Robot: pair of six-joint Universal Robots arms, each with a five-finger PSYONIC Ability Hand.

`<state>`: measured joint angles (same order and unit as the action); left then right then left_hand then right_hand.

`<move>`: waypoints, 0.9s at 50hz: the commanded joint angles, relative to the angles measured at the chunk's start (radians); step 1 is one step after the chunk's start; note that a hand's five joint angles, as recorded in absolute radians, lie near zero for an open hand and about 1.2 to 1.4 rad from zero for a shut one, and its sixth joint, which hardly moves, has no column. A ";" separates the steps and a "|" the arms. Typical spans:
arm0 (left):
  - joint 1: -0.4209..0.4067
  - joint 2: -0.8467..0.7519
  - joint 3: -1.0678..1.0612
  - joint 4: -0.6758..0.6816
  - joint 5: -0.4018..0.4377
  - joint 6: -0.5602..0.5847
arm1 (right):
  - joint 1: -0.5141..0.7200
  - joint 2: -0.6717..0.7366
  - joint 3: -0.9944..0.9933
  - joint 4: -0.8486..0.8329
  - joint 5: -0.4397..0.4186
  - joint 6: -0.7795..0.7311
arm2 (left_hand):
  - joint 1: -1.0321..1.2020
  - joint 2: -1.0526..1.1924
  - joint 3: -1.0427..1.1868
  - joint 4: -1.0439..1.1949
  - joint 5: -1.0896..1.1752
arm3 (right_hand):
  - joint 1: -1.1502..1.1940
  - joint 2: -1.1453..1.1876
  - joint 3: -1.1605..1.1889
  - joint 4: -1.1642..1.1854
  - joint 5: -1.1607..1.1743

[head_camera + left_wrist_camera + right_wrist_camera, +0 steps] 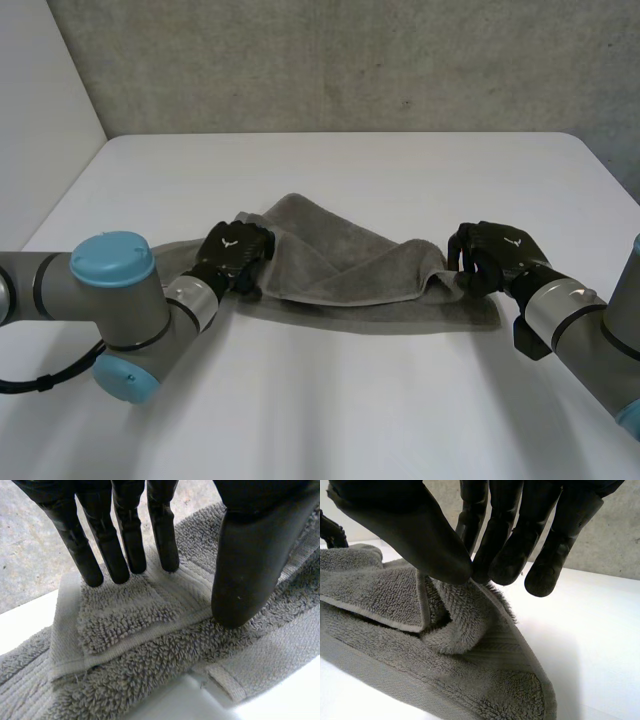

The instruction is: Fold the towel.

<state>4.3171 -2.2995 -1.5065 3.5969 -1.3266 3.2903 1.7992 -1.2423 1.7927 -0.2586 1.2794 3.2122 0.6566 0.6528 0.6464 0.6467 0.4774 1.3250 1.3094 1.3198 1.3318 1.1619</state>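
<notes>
Grey towel (340,265) lies about mid white table (350,170), partly doubled over, long side running across between the two arms. A top layer is folded over a flat bottom layer, and the bottom layer's near edge sticks out past it toward the robot. Left robot hand (235,248) sits at the towel's left end. In the left wrist view its fingers (125,540) are straight and the thumb tip presses down on the towel (150,680), with a ribbed strip of cloth caught between thumb and fingers, so it is clamped on the towel. A folded-over corner with a hem lies just under those fingertips, and bare table (280,700) shows beside the towel edge. Right robot hand (490,255) is at the towel's right end. In the right wrist view its thumb (420,530) and fingertips come together on a bunched-up edge of the towel (470,680), pinching it and holding that bit raised above the bottom layer, which lies flat on the table (590,630). The top layer sags a little between the two hands. Grey concrete wall (350,60) stands behind the table, beyond the towel.
</notes>
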 commanded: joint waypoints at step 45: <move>0.125 0.793 -0.061 -0.202 0.043 -0.021 | -0.001 -0.419 -0.587 0.570 -0.117 -0.262 | 0.740 0.743 0.750 0.750 0.744 | 0.071 0.087 0.076 0.064 0.060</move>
<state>4.4404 -1.4991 -1.5512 3.4380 -1.2969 3.2730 1.7919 -1.6970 1.1980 0.2895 1.1712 2.9724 1.3129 1.3081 1.3284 1.3599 1.1357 1.3252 1.3094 1.3280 1.3319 1.1621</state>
